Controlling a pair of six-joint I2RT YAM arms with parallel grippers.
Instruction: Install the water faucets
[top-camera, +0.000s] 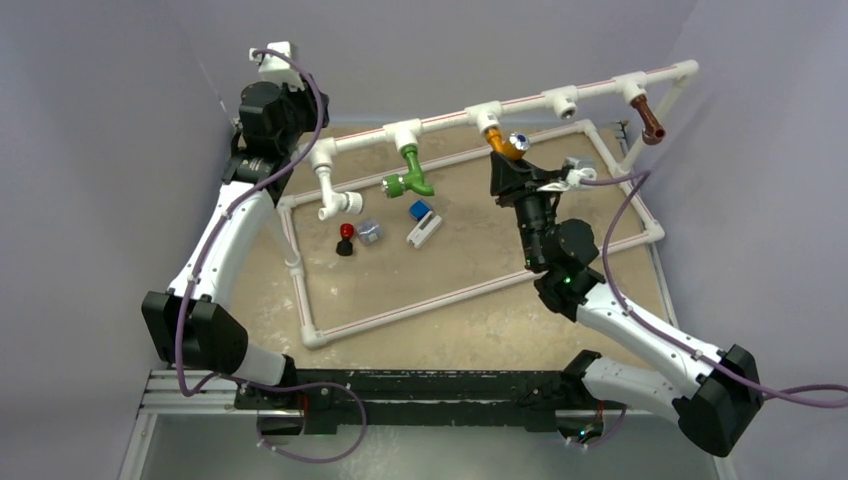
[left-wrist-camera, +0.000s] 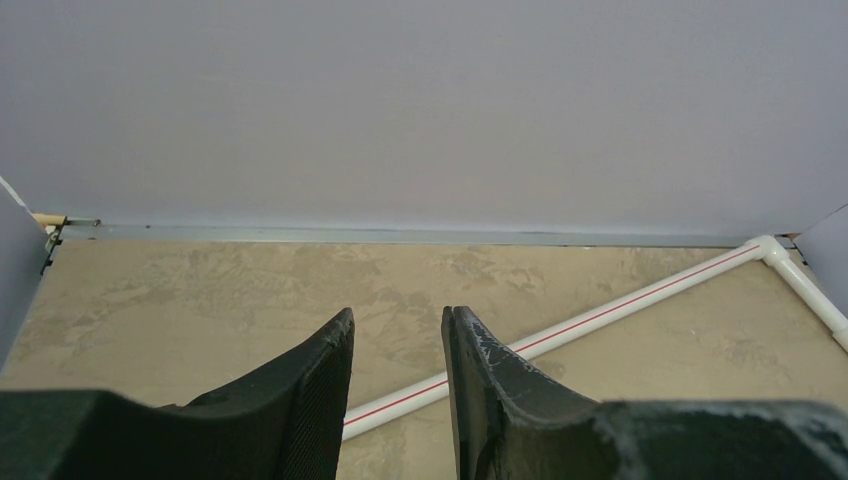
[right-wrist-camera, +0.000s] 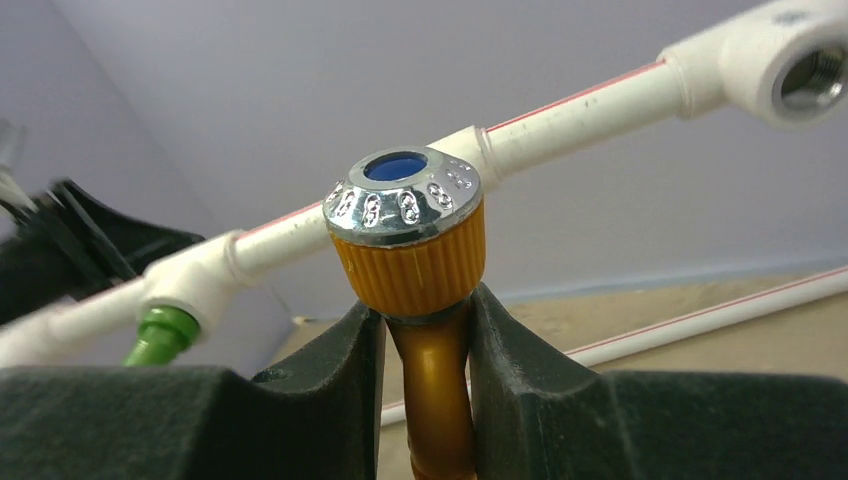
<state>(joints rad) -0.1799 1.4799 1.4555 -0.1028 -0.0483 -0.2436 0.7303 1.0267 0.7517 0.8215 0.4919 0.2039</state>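
Note:
The orange faucet (top-camera: 505, 144) with a silver round cap hangs at a tee socket (top-camera: 487, 118) of the raised white pipe rail. My right gripper (top-camera: 515, 172) is shut on its neck just below the ribbed orange collar (right-wrist-camera: 410, 265); the fingers (right-wrist-camera: 345, 350) press both sides. The green faucet (top-camera: 410, 174) hangs from the tee to the left, and its top shows in the right wrist view (right-wrist-camera: 160, 335). The brown faucet (top-camera: 652, 122) hangs at the rail's right end. My left gripper (left-wrist-camera: 398, 315) is open and empty, held at the back left over bare table.
An empty tee socket (top-camera: 563, 100) sits between the orange and brown faucets. A white tap fitting (top-camera: 333, 200) hangs at the rail's left end. A red-and-black knob (top-camera: 346, 238), a small grey piece (top-camera: 369, 232) and a blue-and-white piece (top-camera: 422, 222) lie inside the white pipe frame (top-camera: 420, 300).

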